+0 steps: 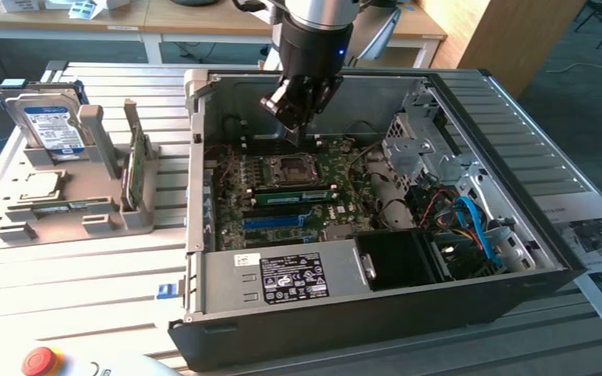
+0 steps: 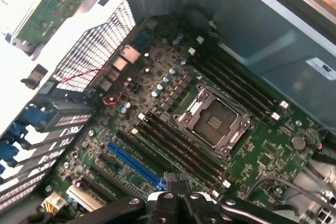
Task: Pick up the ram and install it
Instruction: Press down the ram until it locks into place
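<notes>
A long, narrow green ram [image 1: 295,194] stands in a slot on the motherboard [image 1: 328,168], between the CPU socket [image 1: 285,168] and the blue slot [image 1: 278,222]. My gripper [image 1: 299,135] hangs above the board just behind the socket, inside the open computer case [image 1: 385,313]. Its fingers are shut and nothing shows between them. In the wrist view the gripper [image 2: 177,179] sits over the dark memory slots [image 2: 173,145], next to the CPU socket [image 2: 212,121] and the blue slot [image 2: 135,165]. I cannot make out the ram there.
On the exterior view's left a grey holder [image 1: 9,227] carries a hard drive [image 1: 52,125], an upright green card [image 1: 131,160] and a flat narrow green stick [image 1: 71,206]. Drive cage [image 1: 426,149], blue cables [image 1: 479,227] and power supply [image 1: 291,278] crowd the case.
</notes>
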You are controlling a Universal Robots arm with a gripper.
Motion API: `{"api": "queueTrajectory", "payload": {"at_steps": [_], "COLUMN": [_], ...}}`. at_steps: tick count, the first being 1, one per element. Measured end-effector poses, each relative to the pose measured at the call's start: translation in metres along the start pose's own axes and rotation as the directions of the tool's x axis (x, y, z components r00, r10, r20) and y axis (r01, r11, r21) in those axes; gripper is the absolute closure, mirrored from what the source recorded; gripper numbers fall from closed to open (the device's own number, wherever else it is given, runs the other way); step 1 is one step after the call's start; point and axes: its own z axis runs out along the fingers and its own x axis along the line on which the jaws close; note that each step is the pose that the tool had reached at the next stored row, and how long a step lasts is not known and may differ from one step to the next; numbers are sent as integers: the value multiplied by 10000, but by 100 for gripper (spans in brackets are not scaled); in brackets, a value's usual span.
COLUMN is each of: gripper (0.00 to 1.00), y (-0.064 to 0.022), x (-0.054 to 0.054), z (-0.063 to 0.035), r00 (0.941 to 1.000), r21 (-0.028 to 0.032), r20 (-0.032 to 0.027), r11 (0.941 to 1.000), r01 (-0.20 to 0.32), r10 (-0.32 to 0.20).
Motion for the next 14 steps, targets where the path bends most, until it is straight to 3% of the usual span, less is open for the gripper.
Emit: {"api": "queueTrajectory", "payload": {"at_steps": [7,14], "gripper": [89,89], "y": [0,0], "x": [0,0], "z": [2,8], "r00": [9935,9737], "r21": [-10,-27], "r20": [55,108], "r11": [9935,9738], "r01": [-1137,-2274], "r10": [1137,2274]}}
